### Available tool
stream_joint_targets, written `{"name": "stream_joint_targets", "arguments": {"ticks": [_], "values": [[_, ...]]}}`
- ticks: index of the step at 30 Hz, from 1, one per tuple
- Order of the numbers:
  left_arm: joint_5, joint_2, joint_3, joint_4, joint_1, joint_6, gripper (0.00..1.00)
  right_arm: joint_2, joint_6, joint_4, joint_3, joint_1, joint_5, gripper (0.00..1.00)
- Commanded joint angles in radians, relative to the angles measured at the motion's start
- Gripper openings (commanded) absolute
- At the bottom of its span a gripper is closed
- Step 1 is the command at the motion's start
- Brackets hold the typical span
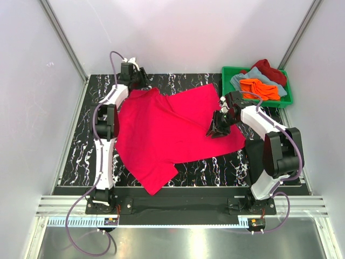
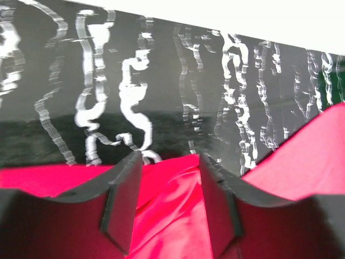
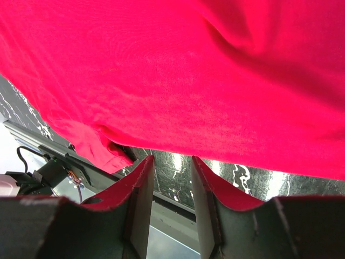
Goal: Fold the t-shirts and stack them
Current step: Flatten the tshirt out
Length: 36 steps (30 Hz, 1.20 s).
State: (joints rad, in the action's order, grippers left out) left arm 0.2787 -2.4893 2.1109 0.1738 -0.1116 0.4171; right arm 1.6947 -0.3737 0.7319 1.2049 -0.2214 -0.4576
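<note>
Left of the green crate (image 1: 225,76), red t-shirt (image 1: 172,132) lies unfolded; left gripper (image 2: 170,157) and right gripper (image 3: 171,160) both spread; crated t-shirts (image 1: 260,82) wait.

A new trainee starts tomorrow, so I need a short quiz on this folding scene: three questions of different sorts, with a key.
1. True or false: the red t-shirt lies spread on the table.
2. Which holds the orange t-shirt? A) green crate B) cardboard box C) metal tray
3. Fill in: on the left gripper, the jaws stand ____.
Key: 1 true; 2 A; 3 open.
</note>
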Motion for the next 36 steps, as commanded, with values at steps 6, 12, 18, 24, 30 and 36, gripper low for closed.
{"name": "stream_joint_targets", "arguments": {"ticks": [6,12,18,24,30,36], "values": [[-0.101,0.256,-0.196,0.078,0.029,-0.04,0.31,-0.021,0.002,-0.014,0.022,0.005,-0.026,0.41],[-0.147,0.317,-0.37,0.07,0.033,0.034,0.12,-0.026,0.016,-0.022,0.013,0.005,-0.033,0.41],[-0.18,0.27,-0.391,0.046,0.036,0.199,0.12,-0.032,0.019,-0.022,-0.008,0.005,-0.036,0.41],[-0.151,0.188,-0.318,0.033,0.041,0.285,0.11,-0.033,0.022,-0.019,-0.015,0.005,-0.03,0.42],[-0.144,0.11,-0.25,0.038,0.041,0.328,0.11,-0.033,0.019,-0.017,-0.018,0.008,-0.023,0.42],[-0.145,0.038,-0.131,0.027,0.05,0.351,0.11,-0.021,0.021,-0.009,-0.013,0.01,-0.021,0.42]]}}
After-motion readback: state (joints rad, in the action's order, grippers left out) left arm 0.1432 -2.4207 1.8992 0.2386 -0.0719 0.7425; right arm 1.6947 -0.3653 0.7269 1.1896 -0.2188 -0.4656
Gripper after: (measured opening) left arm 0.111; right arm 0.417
